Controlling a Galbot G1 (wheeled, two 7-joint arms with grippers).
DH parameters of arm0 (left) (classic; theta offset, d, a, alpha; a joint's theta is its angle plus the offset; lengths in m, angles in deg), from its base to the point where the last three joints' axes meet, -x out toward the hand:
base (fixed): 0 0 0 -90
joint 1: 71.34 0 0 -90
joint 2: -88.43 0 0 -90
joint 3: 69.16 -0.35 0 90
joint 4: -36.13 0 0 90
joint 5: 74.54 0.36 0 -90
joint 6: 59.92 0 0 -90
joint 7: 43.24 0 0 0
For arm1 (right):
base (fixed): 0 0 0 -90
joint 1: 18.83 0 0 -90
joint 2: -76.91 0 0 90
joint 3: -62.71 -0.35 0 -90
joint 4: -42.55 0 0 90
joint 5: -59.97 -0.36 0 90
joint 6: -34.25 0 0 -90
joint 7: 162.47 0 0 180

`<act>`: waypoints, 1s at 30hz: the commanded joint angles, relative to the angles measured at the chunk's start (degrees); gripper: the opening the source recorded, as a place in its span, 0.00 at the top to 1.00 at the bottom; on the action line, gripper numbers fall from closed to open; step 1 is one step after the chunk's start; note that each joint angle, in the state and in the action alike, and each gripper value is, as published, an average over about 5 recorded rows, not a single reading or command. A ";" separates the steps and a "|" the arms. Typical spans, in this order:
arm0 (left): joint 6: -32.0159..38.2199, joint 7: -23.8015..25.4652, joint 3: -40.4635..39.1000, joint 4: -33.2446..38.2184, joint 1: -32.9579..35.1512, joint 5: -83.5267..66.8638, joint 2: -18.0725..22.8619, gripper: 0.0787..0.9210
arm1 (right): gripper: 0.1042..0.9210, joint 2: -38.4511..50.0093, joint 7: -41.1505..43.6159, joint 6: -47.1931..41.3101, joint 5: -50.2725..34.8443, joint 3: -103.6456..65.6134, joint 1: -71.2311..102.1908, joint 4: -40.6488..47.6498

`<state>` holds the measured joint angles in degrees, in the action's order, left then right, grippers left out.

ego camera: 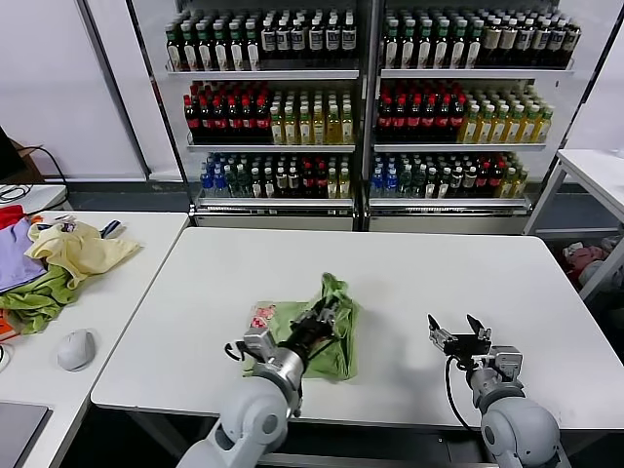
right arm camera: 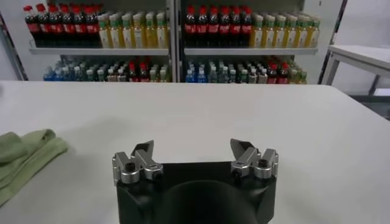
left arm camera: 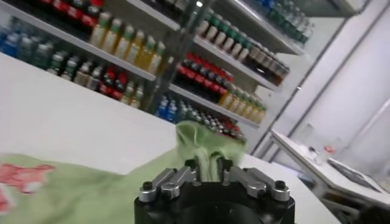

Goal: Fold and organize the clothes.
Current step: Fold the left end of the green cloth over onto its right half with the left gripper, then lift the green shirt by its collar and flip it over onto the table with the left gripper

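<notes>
The light green shirt (ego camera: 331,336) lies crumpled on the white table (ego camera: 409,283), front centre, its red-and-white patch (ego camera: 262,316) at its left side. My left gripper (ego camera: 322,320) is shut on a fold of the shirt and lifts it into a peak (ego camera: 333,285). In the left wrist view the pinched green cloth (left arm camera: 201,143) rises between the fingers of that gripper (left arm camera: 207,165), and the patch (left arm camera: 18,178) shows low down. My right gripper (ego camera: 460,332) is open and empty over the table's front right, apart from the shirt. The right wrist view shows that gripper (right arm camera: 194,152) and the shirt's edge (right arm camera: 27,152).
A side table (ego camera: 146,253) at the left holds a pale yellow garment (ego camera: 78,249), purple (ego camera: 15,255) and darker green (ego camera: 39,302) cloths and a grey mouse (ego camera: 76,348). Drink shelves (ego camera: 361,97) stand behind. Another white table (ego camera: 595,171) is at the far right.
</notes>
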<state>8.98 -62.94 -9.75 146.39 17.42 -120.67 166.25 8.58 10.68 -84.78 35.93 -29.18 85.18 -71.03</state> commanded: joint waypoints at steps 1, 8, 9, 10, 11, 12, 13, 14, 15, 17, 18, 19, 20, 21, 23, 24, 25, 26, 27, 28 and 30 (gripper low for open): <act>0.38 0.70 -3.56 0.18 -0.75 -0.14 2.32 0.60 | 0.12 -0.11 -0.01 -0.04 0.24 0.17 -0.12 0.08; 1.77 -0.40 5.35 3.88 3.83 0.56 -1.41 0.37 | 0.12 -0.21 0.05 0.05 0.36 0.24 -0.09 0.19; 2.16 -0.82 6.83 3.44 4.32 2.82 -2.21 0.34 | 0.12 -0.20 0.06 0.07 0.36 0.24 -0.11 0.19; 2.50 -1.40 8.32 2.66 4.78 5.52 -3.06 0.30 | 0.12 -0.19 0.07 0.08 0.36 0.24 -0.15 0.19; 2.75 -2.02 9.61 1.75 5.20 8.17 -3.75 0.27 | 0.12 -0.18 0.08 0.10 0.35 0.25 -0.19 0.19; 2.96 -2.72 10.65 0.77 5.59 10.53 -4.54 0.23 | 0.12 -0.18 0.08 0.11 0.35 0.27 -0.25 0.22; 3.10 -3.42 11.45 -0.12 6.06 12.70 -5.23 0.20 | 0.12 -0.19 0.09 0.12 0.36 0.30 -0.31 0.26; 3.00 -4.05 12.05 -0.97 6.48 14.83 -5.82 0.17 | 0.12 -0.24 0.08 0.13 0.38 0.33 -0.38 0.31; 2.82 -4.53 12.27 -1.63 6.94 17.13 -6.27 0.15 | 0.12 -0.31 0.08 0.15 0.43 0.38 -0.44 0.43; 2.56 -5.33 12.18 -2.68 7.88 21.93 -6.97 0.13 | 0.12 -0.50 0.07 0.21 0.61 0.47 -0.52 0.74; 2.25 -5.61 11.94 -3.02 8.26 24.01 -7.05 0.12 | 0.12 -0.62 0.06 0.26 0.74 0.51 -0.52 0.90; 1.75 -5.95 11.66 -3.31 8.60 25.69 -7.03 0.12 | 0.12 -0.74 0.06 0.31 0.89 0.55 -0.48 1.03; 1.22 -6.30 11.41 -3.54 8.81 26.67 -6.96 0.12 | 0.12 -0.84 0.05 0.36 1.01 0.59 -0.42 1.08; 0.60 -6.60 11.22 -3.75 8.93 27.26 -6.81 0.12 | 0.12 -0.93 0.06 0.38 1.12 0.63 -0.32 1.05; -1.21 -7.23 10.84 -4.27 8.92 27.86 -6.50 0.12 | 0.12 -1.05 0.06 0.41 1.29 0.68 -0.13 0.86; -2.00 -7.43 10.67 -4.50 8.85 27.65 -6.41 0.12 | 0.12 -1.07 0.07 0.41 1.34 0.68 -0.04 0.75; -2.87 -7.63 10.47 -4.78 8.72 27.20 -6.35 0.12 | 0.12 -1.08 0.07 0.41 1.37 0.64 0.03 0.64; -3.72 -7.81 10.28 -5.05 8.57 26.73 -6.33 0.12 | 0.12 -1.06 0.08 0.41 1.39 0.59 0.09 0.55; -4.30 -7.98 10.12 -5.32 8.39 26.13 -6.32 0.12 | 0.12 -1.03 0.08 0.41 1.38 0.52 0.14 0.47; -4.85 -8.21 9.97 -5.60 8.19 25.42 -6.32 0.12 | 0.12 -0.99 0.08 0.40 1.37 0.43 0.20 0.38; -5.70 -8.63 9.79 -5.93 7.83 23.94 -6.30 0.12 | 0.12 -0.93 0.09 0.40 1.35 0.27 0.31 0.22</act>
<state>8.26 -69.02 -1.42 143.10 24.25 -101.66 161.29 7.66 10.75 -84.39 37.19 -28.74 85.42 -70.67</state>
